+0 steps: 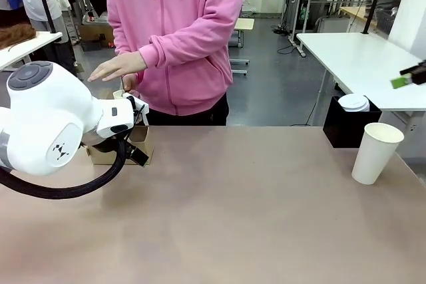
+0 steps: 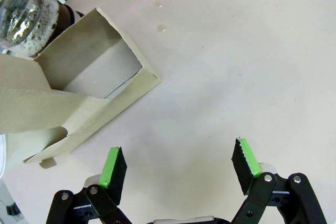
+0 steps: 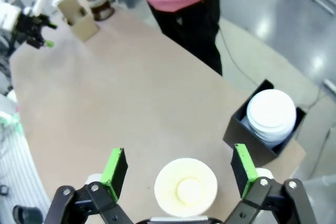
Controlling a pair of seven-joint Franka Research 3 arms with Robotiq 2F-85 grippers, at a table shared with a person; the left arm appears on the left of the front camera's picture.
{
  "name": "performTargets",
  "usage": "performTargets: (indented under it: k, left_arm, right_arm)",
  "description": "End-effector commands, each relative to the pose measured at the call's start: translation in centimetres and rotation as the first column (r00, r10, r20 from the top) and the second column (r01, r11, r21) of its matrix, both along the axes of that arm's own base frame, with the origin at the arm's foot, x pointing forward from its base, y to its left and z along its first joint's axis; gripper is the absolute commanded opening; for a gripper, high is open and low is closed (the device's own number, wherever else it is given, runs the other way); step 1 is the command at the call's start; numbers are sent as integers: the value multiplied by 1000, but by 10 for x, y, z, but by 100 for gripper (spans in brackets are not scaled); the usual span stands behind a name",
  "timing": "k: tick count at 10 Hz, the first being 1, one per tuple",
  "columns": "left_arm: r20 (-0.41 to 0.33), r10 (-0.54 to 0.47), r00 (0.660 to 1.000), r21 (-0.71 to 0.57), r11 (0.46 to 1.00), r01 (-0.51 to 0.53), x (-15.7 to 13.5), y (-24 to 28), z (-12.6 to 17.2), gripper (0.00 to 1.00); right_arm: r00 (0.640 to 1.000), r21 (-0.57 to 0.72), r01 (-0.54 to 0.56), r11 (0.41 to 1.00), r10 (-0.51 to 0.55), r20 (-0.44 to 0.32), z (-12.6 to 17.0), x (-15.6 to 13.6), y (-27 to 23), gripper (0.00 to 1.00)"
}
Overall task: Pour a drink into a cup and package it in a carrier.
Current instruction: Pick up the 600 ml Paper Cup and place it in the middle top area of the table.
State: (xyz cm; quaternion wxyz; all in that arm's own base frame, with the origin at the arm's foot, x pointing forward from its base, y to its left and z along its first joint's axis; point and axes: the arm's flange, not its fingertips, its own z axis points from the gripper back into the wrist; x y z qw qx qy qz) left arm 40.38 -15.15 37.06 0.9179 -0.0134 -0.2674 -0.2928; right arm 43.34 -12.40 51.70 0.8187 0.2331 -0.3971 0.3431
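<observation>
Now the right pincer (image 3: 179,156), spread, hangs above and to the right of the lidless cup (image 3: 185,187) at the counter's (image 1: 233,217) three o'clock; the left pincer (image 2: 178,169), also spread, has the carrier (image 2: 94,77) at its ten o'clock. A careless squeeze may crush or tip that light cup

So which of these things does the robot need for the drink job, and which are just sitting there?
For the job:
white paper cup, no lid on
brown cardboard carrier
glass jug of dark drink

Just sitting there:
black box holding white lids (a lid might be wanted later)
little drops on the table
</observation>
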Motion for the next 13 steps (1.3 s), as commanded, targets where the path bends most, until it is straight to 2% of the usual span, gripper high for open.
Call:
performTargets:
  k: [1,3,5,6,7,10,11,12,13]
  left_arm:
    - [0,0,1000,-1,1000,0,0,0,0,100]
    - [0,0,1000,-1,1000,0,0,0,0,100]
    - [0,0,1000,-1,1000,0,0,0,0,100]
    - [0,0,1000,-1,1000,0,0,0,0,100]
    - [0,0,1000,-1,1000,0,0,0,0,100]
    - [0,0,1000,-1,1000,0,0,0,0,100]
    - [0,0,1000,-1,1000,0,0,0,0,100]
    - [0,0,1000,-1,1000,0,0,0,0,100]
    - [0,0,1000,-1,1000,0,0,0,0,100]
  right_arm:
    - [991,124,-115,986,106,78,-45,-8,-33,100]
    - [986,202,-135,970,113,121,-80,-15,-58,100]
    - [979,181,-150,972,120,164,-84,-14,-55,100]
    - [986,138,-94,986,73,151,-73,-8,-43,100]
    - [986,205,-131,970,105,130,-92,-29,-59,100]
    - [987,185,-130,974,109,120,-92,-22,-54,100]
    - [977,271,-185,945,147,154,-100,-21,-73,100]
    - [951,367,-265,891,180,250,-120,-29,-94,100]
    - [936,422,-298,856,176,304,-139,-39,-104,100]
